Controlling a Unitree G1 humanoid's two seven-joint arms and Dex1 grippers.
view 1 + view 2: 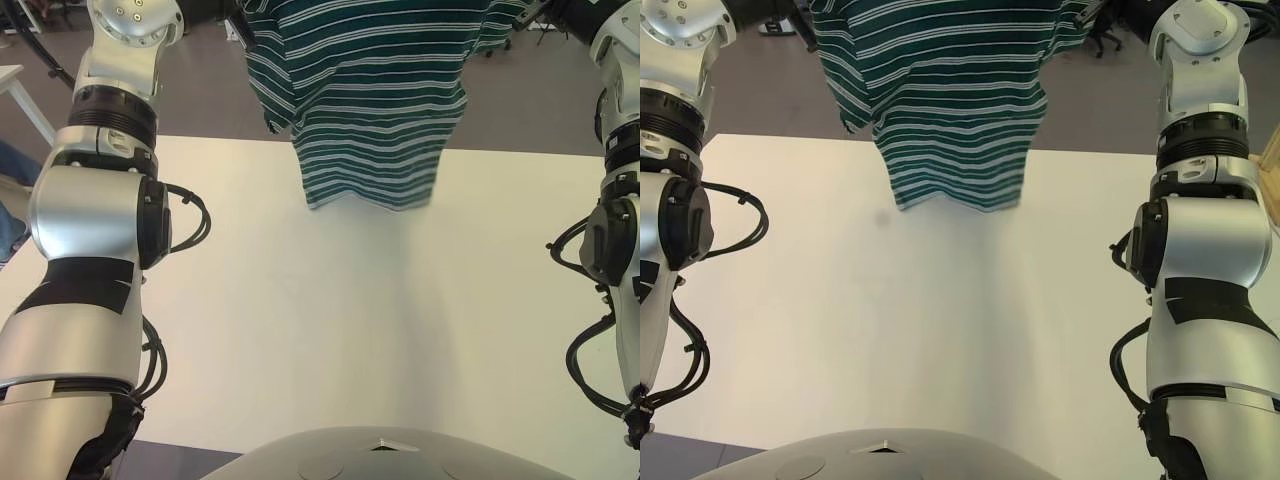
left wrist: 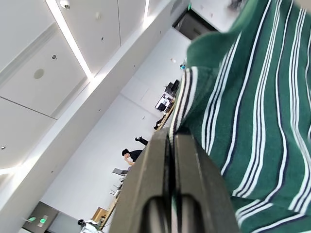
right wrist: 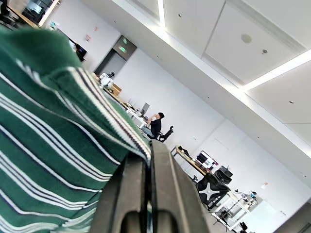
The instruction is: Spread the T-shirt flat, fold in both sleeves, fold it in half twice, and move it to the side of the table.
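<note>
The T-shirt (image 1: 365, 100) is held up in the air over the far part of the table, stretched between the two raised arms. It is made of soft knit fabric, dark green with thin white and dark horizontal stripes. The cloth is gathered into loose vertical folds, and one sleeve is seen drooping on the robot's left. The lower hem hangs roughly level; whether it touches the table cannot be told. The table (image 1: 330, 330) is a wide, smooth, matt white surface. A grey floor (image 1: 210, 90) is seen beyond it. A white panelled ceiling (image 2: 29, 29) is crossed by long light strips (image 2: 70, 41). The left gripper (image 2: 171, 138) is clamped tight on a ribbed edge of the shirt. The right gripper (image 3: 148, 150) is likewise pinched on a striped edge.
</note>
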